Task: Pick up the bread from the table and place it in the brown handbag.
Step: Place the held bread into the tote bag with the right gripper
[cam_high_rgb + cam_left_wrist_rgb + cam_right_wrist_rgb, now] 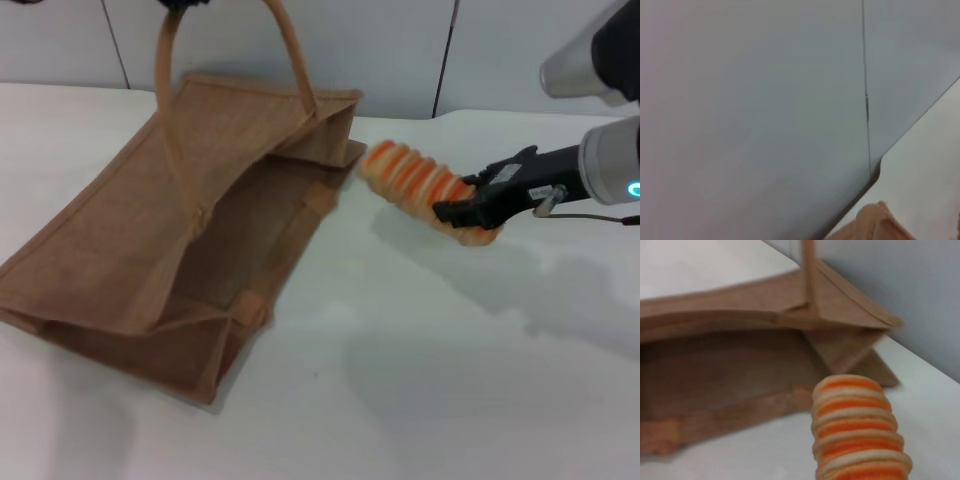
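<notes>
Right tool [468, 212] pinching bread [415, 180] at its near end; long axis points toward brown handbag [150, 240] mouth. Left tool's state: cannot tell.

At about three o'clock in our head view we see the right gripper [470, 213]: matte black, angular fingers and a black body bearing a small pale label. A short silvery fitting and a thin dark cable hang beneath it. Behind comes a glossy silver-grey wrist cylinder with a small lit cyan ring, and above it a rounded grey-and-black arm segment.
</notes>
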Robot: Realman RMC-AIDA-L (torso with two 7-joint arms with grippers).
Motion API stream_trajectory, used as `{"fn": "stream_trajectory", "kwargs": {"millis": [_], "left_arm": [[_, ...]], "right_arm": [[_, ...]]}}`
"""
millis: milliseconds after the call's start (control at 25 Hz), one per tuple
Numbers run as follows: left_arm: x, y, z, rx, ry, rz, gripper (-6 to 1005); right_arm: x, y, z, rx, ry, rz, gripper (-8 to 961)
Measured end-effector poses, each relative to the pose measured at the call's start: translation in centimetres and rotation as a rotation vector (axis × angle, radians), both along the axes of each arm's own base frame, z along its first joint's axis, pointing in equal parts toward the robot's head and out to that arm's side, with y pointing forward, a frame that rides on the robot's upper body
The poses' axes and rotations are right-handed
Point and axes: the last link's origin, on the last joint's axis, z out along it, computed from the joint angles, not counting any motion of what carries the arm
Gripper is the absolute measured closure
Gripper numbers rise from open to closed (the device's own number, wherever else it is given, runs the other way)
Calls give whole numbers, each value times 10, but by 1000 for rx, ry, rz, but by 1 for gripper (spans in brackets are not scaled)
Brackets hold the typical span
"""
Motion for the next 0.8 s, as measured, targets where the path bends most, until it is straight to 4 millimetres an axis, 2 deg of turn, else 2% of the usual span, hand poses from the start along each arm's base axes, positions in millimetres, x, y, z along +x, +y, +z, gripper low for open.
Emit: {"fn": "stream_trajectory", "kwargs": {"millis": [160,400,640,800], "left_arm": [[20,1,-1,6,-3,-46,882],[53,1,-15,-24,2,-125,882],[70,-3,-28,-47,0,-168,882],[78,-7,-34,-55,1,-192,882]], "right_arm": [[-19,-12,-8,-57,40,54,457],[-32,-20,-30,-120,12,97,506],[-34,-16,-45,-121,2,89,559],[-34,-10,-48,-97,6,86,590]]}}
